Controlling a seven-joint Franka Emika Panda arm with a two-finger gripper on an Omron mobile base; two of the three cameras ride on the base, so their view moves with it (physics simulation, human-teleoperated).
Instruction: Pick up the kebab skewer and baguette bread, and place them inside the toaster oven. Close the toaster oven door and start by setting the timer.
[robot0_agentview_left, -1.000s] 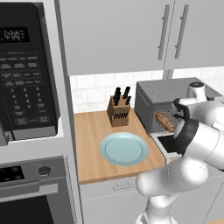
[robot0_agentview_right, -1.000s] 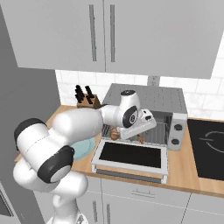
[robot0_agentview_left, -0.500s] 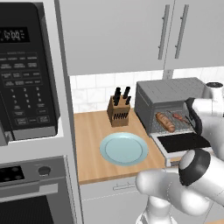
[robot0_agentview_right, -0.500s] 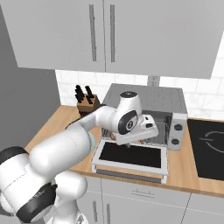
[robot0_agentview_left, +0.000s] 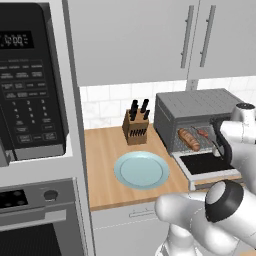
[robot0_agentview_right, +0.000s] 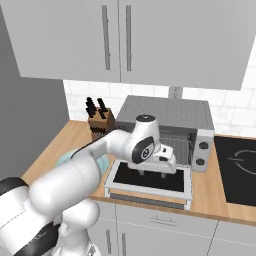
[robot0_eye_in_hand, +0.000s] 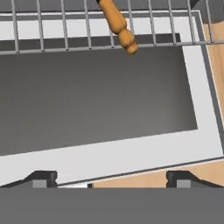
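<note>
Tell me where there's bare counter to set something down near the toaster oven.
Bare wooden counter lies between the knife block, the pale blue round plate and the tall oven cabinet. The boxy grey toaster oven side is crowded: its dropped dark-glass door covers the counter under the open gripper.

The grey toaster oven (robot0_agentview_left: 200, 112) stands at the surface's back edge, its door (robot0_agentview_right: 150, 181) dropped flat; baguette bread (robot0_agentview_left: 189, 138) and kebab skewer (robot0_agentview_left: 203, 133) lie side by side on its rack.
</note>
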